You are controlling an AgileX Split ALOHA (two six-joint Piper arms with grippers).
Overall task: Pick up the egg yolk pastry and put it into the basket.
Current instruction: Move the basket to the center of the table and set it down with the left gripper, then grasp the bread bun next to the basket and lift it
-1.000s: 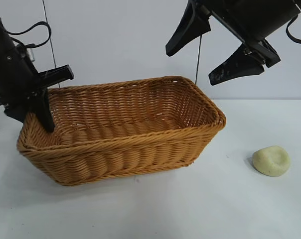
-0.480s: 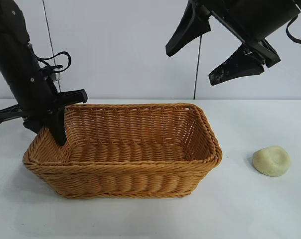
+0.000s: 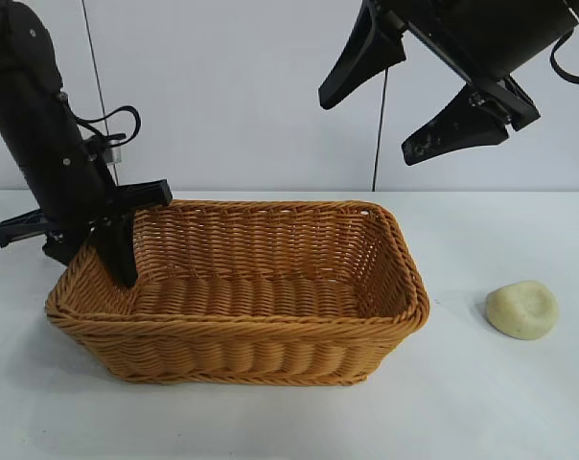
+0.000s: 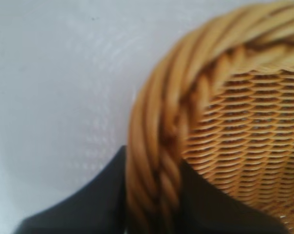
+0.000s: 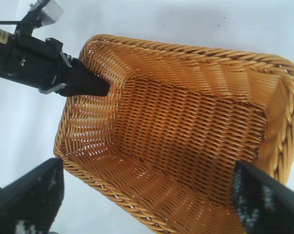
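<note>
The egg yolk pastry (image 3: pixel 521 309), a pale yellow lump with a dent on top, lies on the white table right of the basket (image 3: pixel 251 345). The orange-brown wicker basket lies flat with nothing in it. My left gripper (image 3: pixel 112 268) is at the basket's left end, one finger inside and one outside. In the left wrist view the braided rim (image 4: pixel 152 122) sits between the left gripper's (image 4: pixel 152 195) two fingers, both touching it. My right gripper (image 3: pixel 366 129) hangs open high above the basket's right half, and the right wrist view has the right gripper (image 5: pixel 147 170) looking down into the basket (image 5: pixel 186 122).
White table (image 3: pixel 481 402) runs all round the basket, with bare room in front and to the right near the pastry. A white wall stands behind. The left arm (image 5: pixel 35 63) shows in the right wrist view at the basket's far end.
The basket was tilted with one end swung back; it has come round square to the table front and lies flat. The left arm moved with its end. The right arm stayed still.
</note>
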